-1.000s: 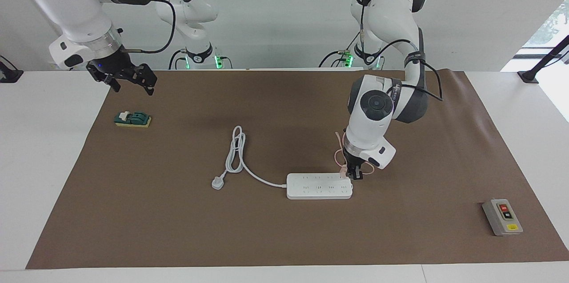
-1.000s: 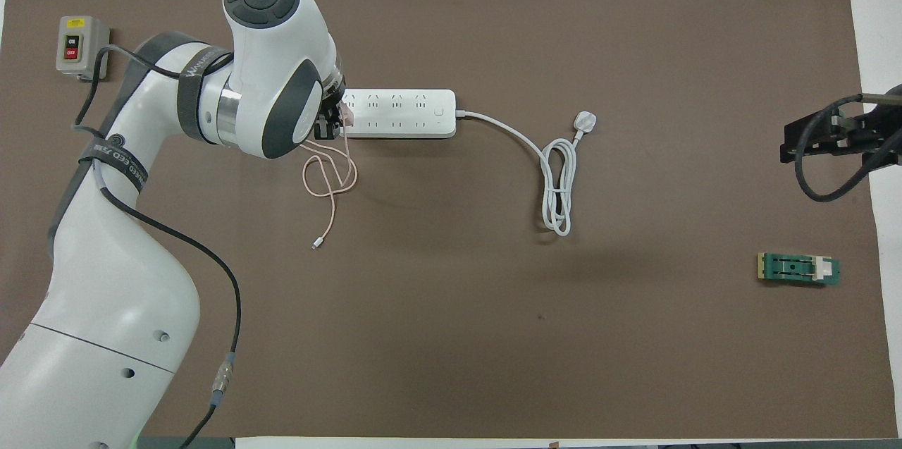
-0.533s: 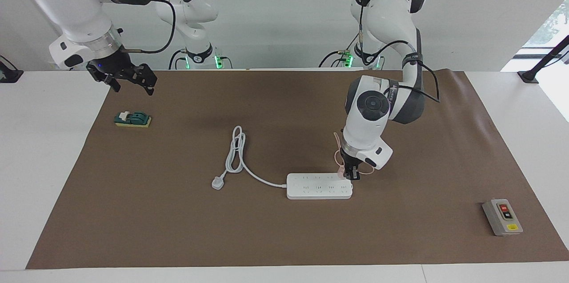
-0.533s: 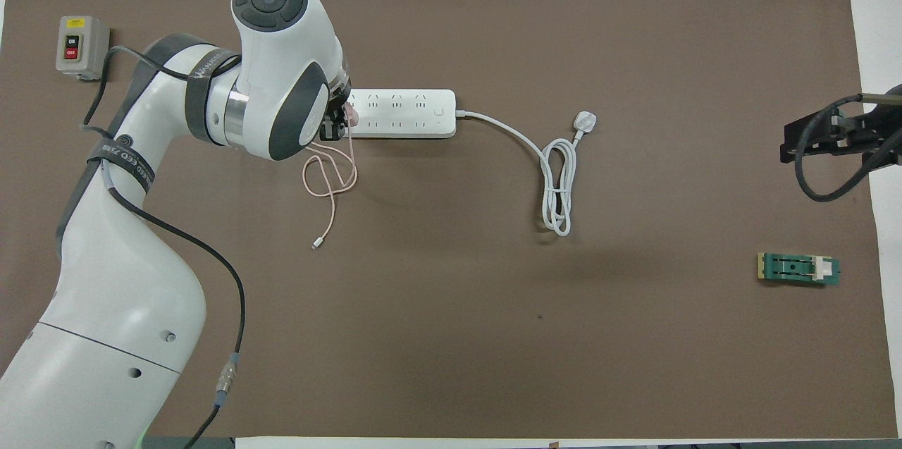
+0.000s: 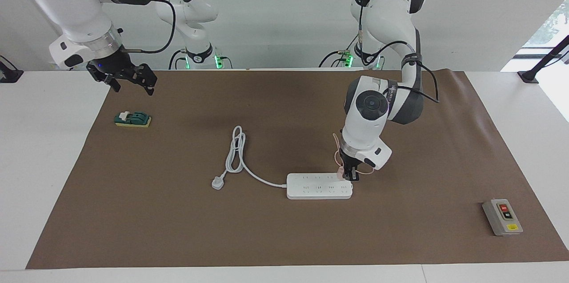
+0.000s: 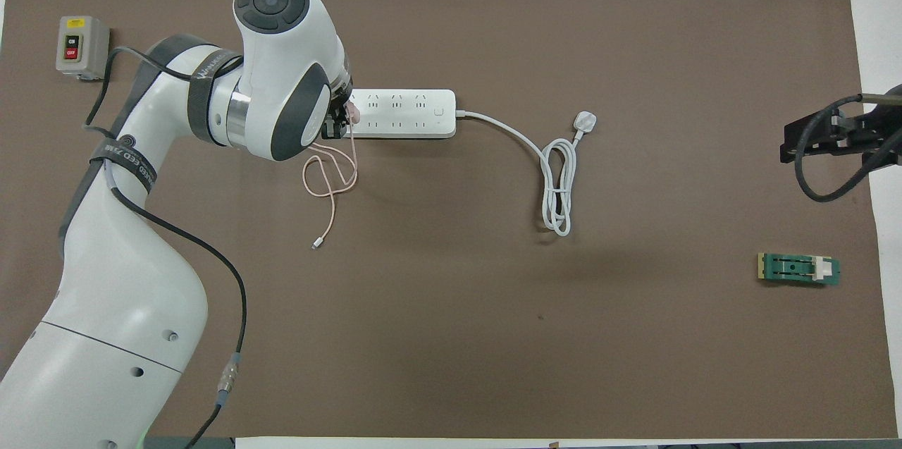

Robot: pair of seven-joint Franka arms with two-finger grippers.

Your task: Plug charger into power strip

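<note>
The white power strip [image 5: 319, 186] lies flat mid-table; it also shows in the overhead view [image 6: 405, 113]. My left gripper [image 5: 351, 175] points down at the strip's end toward the left arm's end of the table, shut on the pale pink charger [image 5: 341, 173]. The charger [image 6: 352, 111] sits at the strip's last sockets; I cannot tell whether its pins are in. Its thin pink cable [image 6: 331, 181] loops on the mat nearer to the robots. My right gripper [image 5: 129, 79] waits open above the mat's edge [image 6: 810, 139].
The strip's thick white cord [image 5: 235, 149] coils toward the right arm's end and ends in a white plug [image 5: 217, 182]. A grey button box [image 5: 502, 216] sits at the left arm's end. A green block [image 5: 132, 119] lies under the right gripper.
My left arm has shifted a little toward the strip's middle, with the charger still at the last sockets. The right arm has not moved.
</note>
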